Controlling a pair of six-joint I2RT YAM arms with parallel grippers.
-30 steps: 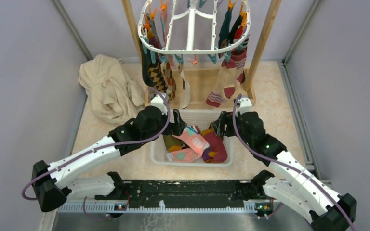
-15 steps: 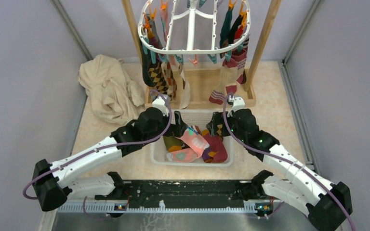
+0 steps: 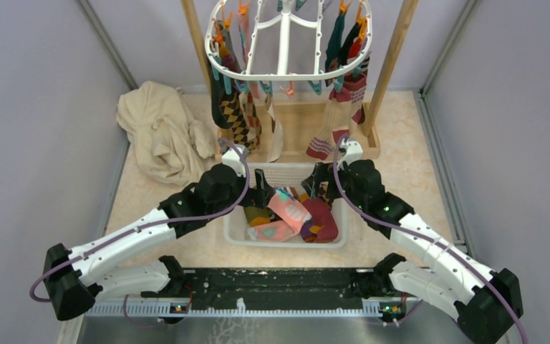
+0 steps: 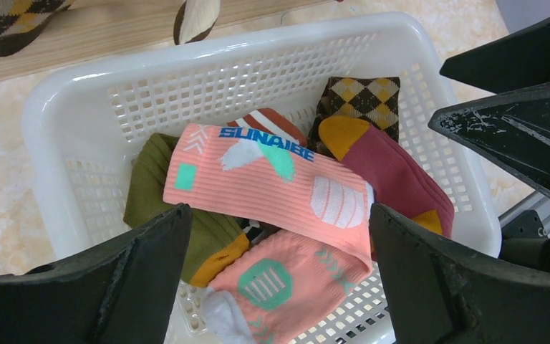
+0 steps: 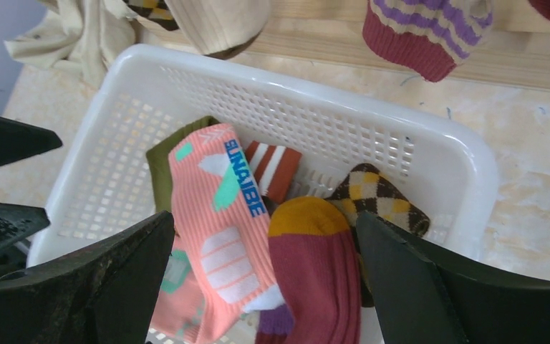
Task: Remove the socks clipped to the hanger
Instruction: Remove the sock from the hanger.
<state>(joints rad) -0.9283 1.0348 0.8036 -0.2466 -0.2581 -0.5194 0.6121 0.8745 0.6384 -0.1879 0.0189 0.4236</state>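
The white oval hanger (image 3: pixel 286 37) hangs at the top between two wooden posts, with teal and orange clips. Several socks (image 3: pixel 235 111) still hang from its left side and more socks (image 3: pixel 344 100) from its right side. Both grippers hover over the white mesh basket. My left gripper (image 3: pixel 266 188) is open and empty above pink socks (image 4: pixel 272 179). My right gripper (image 3: pixel 314 185) is open and empty above a maroon sock (image 5: pixel 315 279). Toes of hanging socks show at the top of both wrist views (image 5: pixel 430 32).
The white mesh basket (image 3: pixel 286 170) holds pink, olive, maroon, argyle and striped socks. A beige cloth (image 3: pixel 159 130) lies at the left. The wooden frame (image 3: pixel 394 54) stands behind the basket. Grey walls enclose both sides.
The grippers are a little closer together. The right arm has swung left. Nothing was grasped.
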